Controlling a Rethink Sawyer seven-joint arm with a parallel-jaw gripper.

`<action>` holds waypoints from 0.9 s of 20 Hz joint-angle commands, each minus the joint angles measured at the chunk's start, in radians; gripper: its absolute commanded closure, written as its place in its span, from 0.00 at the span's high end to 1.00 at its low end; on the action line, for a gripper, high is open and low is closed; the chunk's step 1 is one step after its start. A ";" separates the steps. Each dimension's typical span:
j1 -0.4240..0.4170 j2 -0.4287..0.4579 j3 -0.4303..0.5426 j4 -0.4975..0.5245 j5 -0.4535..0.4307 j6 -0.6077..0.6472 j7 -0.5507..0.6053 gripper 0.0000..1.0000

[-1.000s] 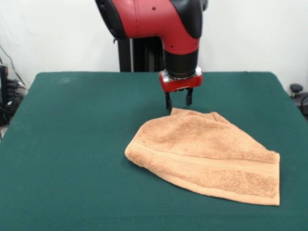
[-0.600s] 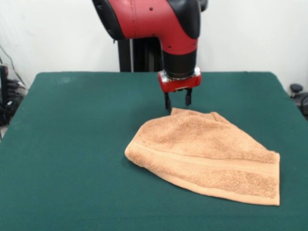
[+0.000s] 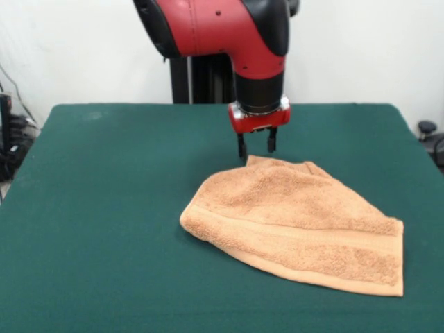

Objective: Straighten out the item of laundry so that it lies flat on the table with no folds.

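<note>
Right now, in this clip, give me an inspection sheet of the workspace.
Surface: table, dark green cloth, flat.
Job's things: item of laundry, orange-tan towel, folded over itself, not flat; woven band runs along the near edge.
Clutter: nothing seen on the table.
Grippers: claw open, pointing down at the towel's far corner, holding nothing.
Cables: dark cables beyond the table's left edge.
Surroundings: white wall behind; dark object at the right edge.

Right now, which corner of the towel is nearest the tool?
The far pointed corner of the towel, just below the open tool; the other corners lie farther toward the camera.
</note>
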 commanded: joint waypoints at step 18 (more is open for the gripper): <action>0.039 -0.005 0.111 -0.102 0.066 0.057 0.067 1.00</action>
